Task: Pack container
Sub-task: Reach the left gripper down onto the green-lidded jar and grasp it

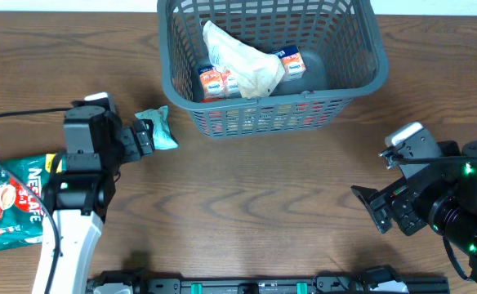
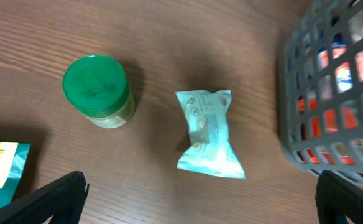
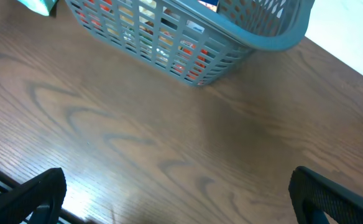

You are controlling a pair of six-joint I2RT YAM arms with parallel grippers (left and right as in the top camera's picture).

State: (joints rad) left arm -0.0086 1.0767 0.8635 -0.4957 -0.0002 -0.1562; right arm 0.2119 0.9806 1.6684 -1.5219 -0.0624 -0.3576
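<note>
1. The desk (image 1: 247,204) is brown wood-grain and carries all items.

2. The container (image 1: 271,114) is a dark grey basket with slotted sides. It stands upright at the far centre of the desk, with its front wall facing the two arms. In the left wrist view its corner (image 2: 318,93) fills the right edge. In the right wrist view it (image 3: 188,43) lies across the top.

3. The left fingers (image 1: 143,139) are left of the container and point toward it. They are spread wide and grip nothing. The right fingers (image 1: 372,208) are at the near right, well apart from the container. They are also spread wide, with only bare desk between them.

4. A red-and-green coffee bag (image 1: 10,204) lies flat at the left edge of the desk, beside the left arm.

5. A crumpled white bag (image 1: 238,59) lies inside the container. It rests on orange-and-white cartons (image 1: 214,82) on the container floor.

6. A teal packet (image 1: 158,129) lies on the desk just in front of the left fingers and near the container's left front corner. It touches neither the fingers nor the container.

7. A green-lidded jar (image 2: 97,90) stands upright on the desk near the teal packet, on the side away from the container
</note>
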